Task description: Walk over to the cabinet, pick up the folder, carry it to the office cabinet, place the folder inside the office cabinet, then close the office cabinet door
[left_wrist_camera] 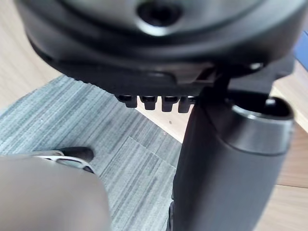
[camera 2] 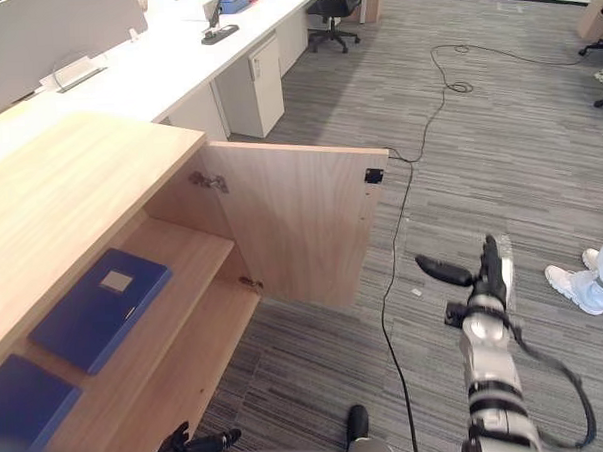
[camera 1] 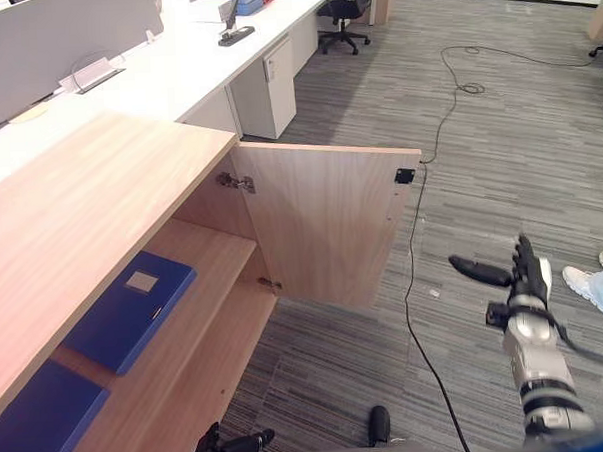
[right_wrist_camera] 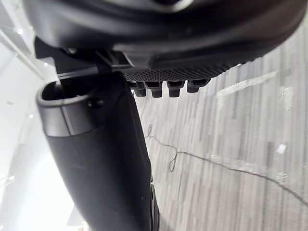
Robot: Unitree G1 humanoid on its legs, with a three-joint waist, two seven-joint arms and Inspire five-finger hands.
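Note:
A blue folder (camera 1: pixel 130 309) lies flat on the upper shelf (camera 1: pixel 218 255) inside the wooden office cabinet (camera 1: pixel 81 216), with no hand on it. A second blue folder (camera 1: pixel 40 423) lies further left on the same shelf. The cabinet door (camera 1: pixel 326 220) stands swung wide open over the carpet. My right hand (camera 1: pixel 529 271) is raised to the right of the door and well apart from it, open, with fingers straight and thumb out toward the door. My left hand (camera 1: pixel 226 449) hangs low by the cabinet's front, open and holding nothing.
A person's white shoe (camera 1: pixel 589 283) shows at the right edge, close to my right hand. White desks with a drawer unit (camera 1: pixel 265 87) and a black office chair (camera 1: pixel 344 14) stand behind the cabinet. Grey carpet stretches beyond the door.

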